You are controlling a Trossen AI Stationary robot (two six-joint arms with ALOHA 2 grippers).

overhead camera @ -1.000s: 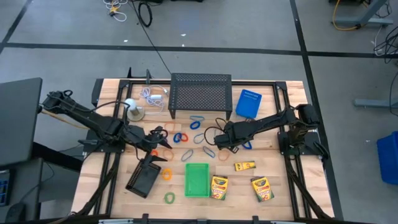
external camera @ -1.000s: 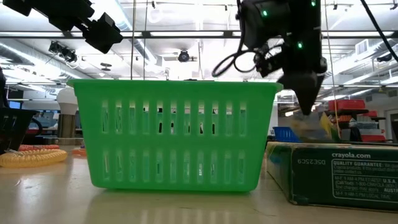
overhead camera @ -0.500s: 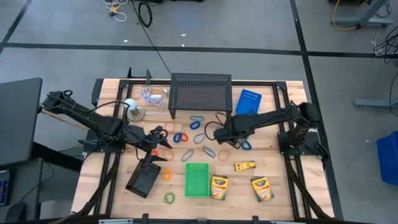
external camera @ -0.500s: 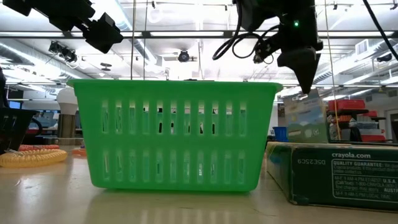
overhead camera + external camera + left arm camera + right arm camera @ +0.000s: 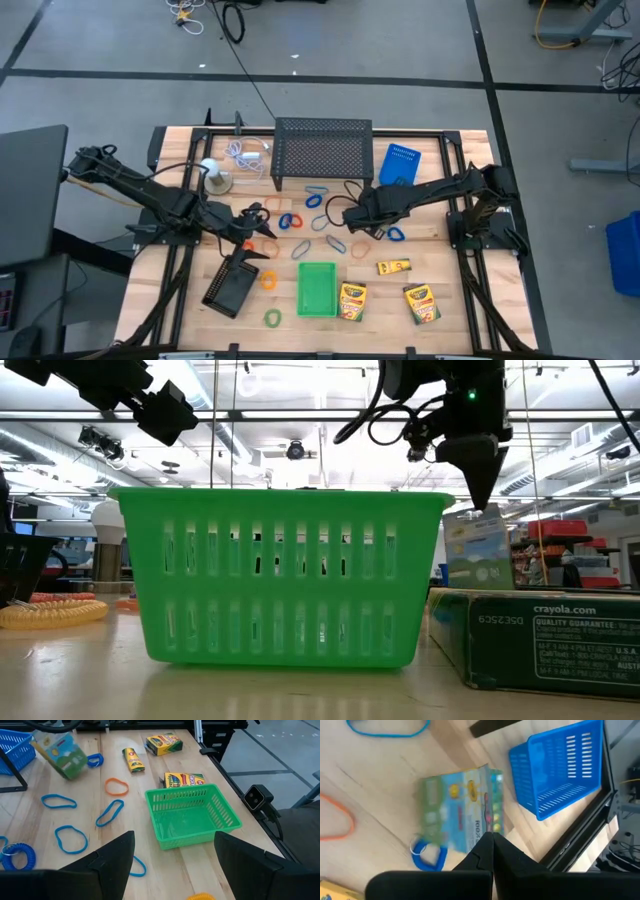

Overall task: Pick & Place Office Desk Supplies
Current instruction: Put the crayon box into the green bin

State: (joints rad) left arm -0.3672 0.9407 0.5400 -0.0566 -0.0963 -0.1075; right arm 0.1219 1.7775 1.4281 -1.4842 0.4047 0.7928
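Note:
My right gripper [image 5: 353,217] hangs over the middle of the table, shut on a thin green-and-light-blue packet, also seen in the low view [image 5: 480,550] and the left wrist view [image 5: 62,752]. My left gripper [image 5: 172,865] waits open above the table's left part [image 5: 245,232], touching nothing. The green basket [image 5: 317,290] stands near the front edge. Crayon boxes [image 5: 352,300] [image 5: 421,303] [image 5: 393,266] lie flat beside it. Coloured loops [image 5: 290,220] [image 5: 268,280] lie scattered on the wood. My right gripper pinches the packet at one edge [image 5: 481,829] between its two fingers, which slant steeply down from above. The packet hangs below the fingertips [image 5: 478,510], slightly tilted and lifted clear of the table.
A black mesh stand [image 5: 323,150] and a blue basket [image 5: 400,165] stand at the back. A white cable [image 5: 245,150] and a white ball [image 5: 212,172] lie at the back left, with a black box [image 5: 232,285] at the front left. Low down, one crayon box [image 5: 540,640] lies close to the low camera.
My right gripper has risen and drifted a little toward the table's left edge, staying shut. The packet has come up with it, from low near the table to hanging clear and nearly upright.

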